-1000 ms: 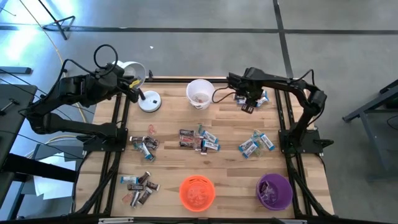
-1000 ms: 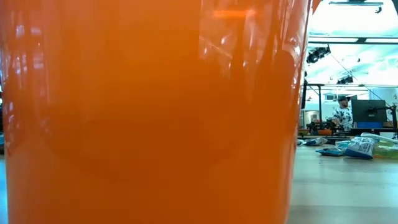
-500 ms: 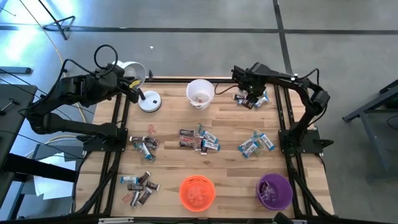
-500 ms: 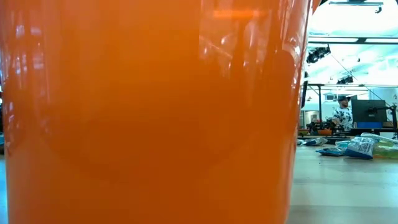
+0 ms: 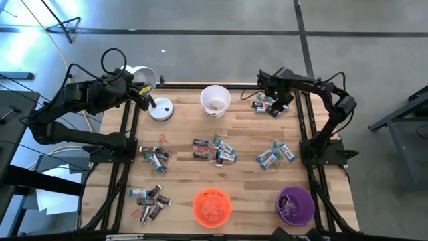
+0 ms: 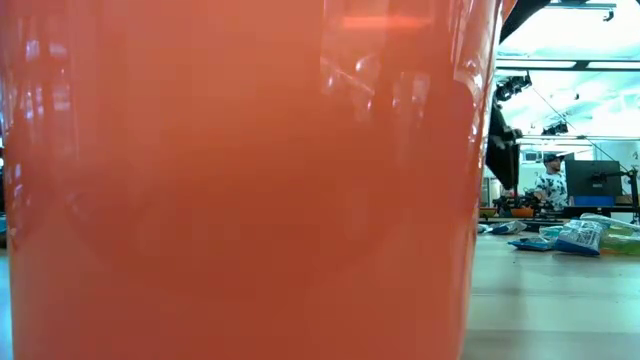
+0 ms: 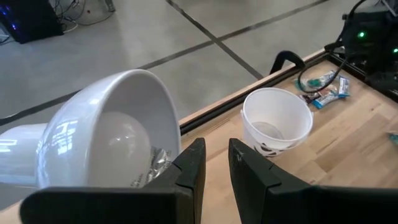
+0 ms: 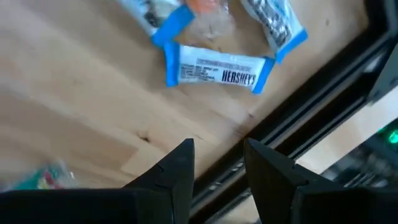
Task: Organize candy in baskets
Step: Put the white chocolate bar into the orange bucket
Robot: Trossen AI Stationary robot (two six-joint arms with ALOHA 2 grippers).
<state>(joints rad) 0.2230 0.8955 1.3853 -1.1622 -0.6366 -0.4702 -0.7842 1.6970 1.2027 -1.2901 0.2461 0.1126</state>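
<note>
The right tool (image 5: 273, 107) hangs over the far right of the desk (image 5: 247, 144), its fingers (image 8: 177, 168) parted around nothing, a blue-and-silver candy bar (image 8: 217, 67) just beyond them by the desk's dark edge rail. The left tool (image 7: 214, 165), slightly parted and empty, sits at the white lamp shade (image 7: 112, 134), near the white basket (image 5: 215, 100). More candy (image 5: 214, 150) lies mid-desk. The orange basket (image 5: 212, 206) blocks most of the low view; the purple basket (image 5: 295, 205) stands beside it.

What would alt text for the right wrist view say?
The right gripper, fingers apart and empty, hangs over the wooden table near its dark edge rail, above a blue-and-white Hershey's bar with other wrapped candy beside it.
</note>
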